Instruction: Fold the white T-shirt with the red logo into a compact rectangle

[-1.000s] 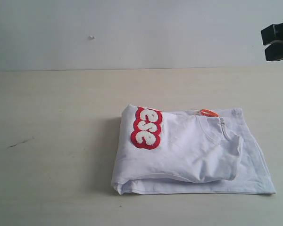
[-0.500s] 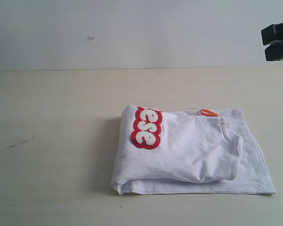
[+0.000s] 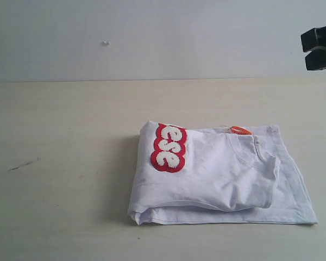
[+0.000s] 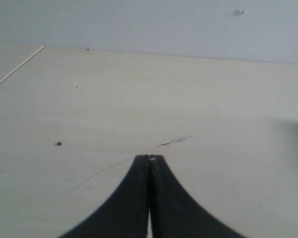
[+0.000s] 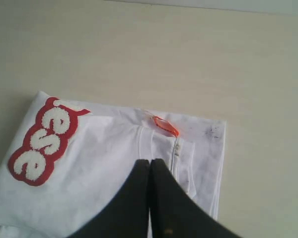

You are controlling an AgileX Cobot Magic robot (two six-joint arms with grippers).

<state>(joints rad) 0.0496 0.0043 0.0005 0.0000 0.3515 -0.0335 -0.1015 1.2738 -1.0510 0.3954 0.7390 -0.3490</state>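
A pale beige tabletop (image 3: 70, 125) meets a plain grey wall. The white T-shirt (image 3: 223, 174) lies right of centre, folded into a thick, roughly rectangular bundle, with a thinner layer sticking out along its right and near edges. Only the letters "ese" of the red logo (image 3: 169, 148) show, at the left fold. An orange neck tag (image 3: 240, 130) peeks out at the far edge. A thin dark scratch (image 3: 23, 164) marks the bare left side. The left hand (image 4: 149, 158) is closed and empty over bare tabletop; the right hand (image 5: 149, 160), also closed and empty, hangs above the shirt.
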